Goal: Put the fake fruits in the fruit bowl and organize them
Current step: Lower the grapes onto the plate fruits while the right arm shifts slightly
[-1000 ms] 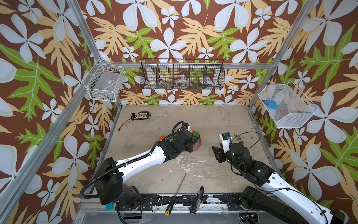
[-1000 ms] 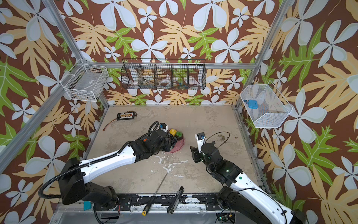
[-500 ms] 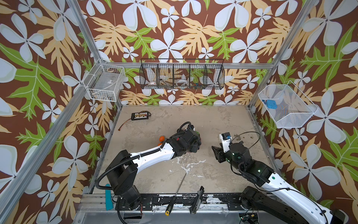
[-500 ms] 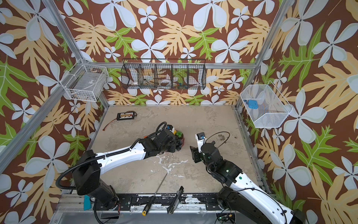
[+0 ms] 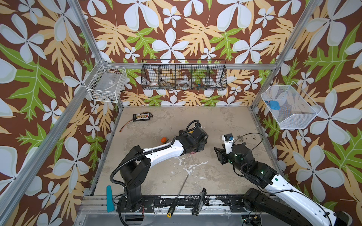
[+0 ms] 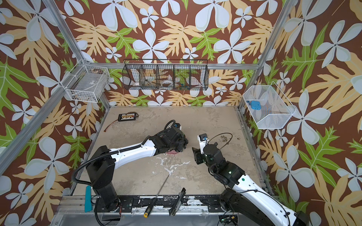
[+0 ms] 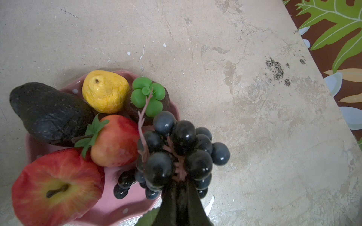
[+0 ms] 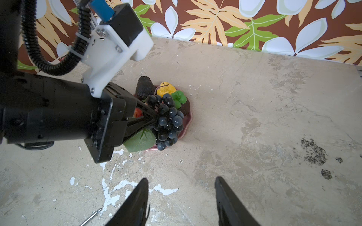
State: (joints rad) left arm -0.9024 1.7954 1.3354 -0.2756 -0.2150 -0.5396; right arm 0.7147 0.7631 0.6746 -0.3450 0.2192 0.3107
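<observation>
Clamped shut on the stem of the dark grape bunch (image 7: 176, 148), the left end effector (image 7: 179, 185) holds the cluster over one side of the pink fruit bowl (image 7: 121, 212) in the left wrist view. Gripping the stem seems to let the grapes hang free for lowering onto the last bare patch of dish. Whether the lowest grapes already touch it cannot be told. Packed together inside are a red apple (image 7: 56, 185), a smaller red-orange fruit (image 7: 115, 140) with a leaf, a yellow lemon (image 7: 105, 92), a brown piece with a green top (image 7: 147, 97) and a dark avocado (image 7: 49, 115) that overhangs the rim.

From the right wrist, the bunch's green leaf (image 8: 140, 141) droops past the bowl's rim toward the tabletop (image 8: 254, 97). The right end effector (image 8: 180, 182) stands about half open and empty, near the bowl but apart from it, apparently waiting.

In both top views the bowl sits near the middle of the tabletop, mostly hidden under the left wrist. In a top view one orange (image 5: 163, 139) lies outside it, toward the left edge beside the left arm, and is yet to be collected. A black wire basket (image 5: 184, 77) on the back wall holds small oddments, and a white basket (image 5: 290, 109) on the right wall holds a blue item.
</observation>
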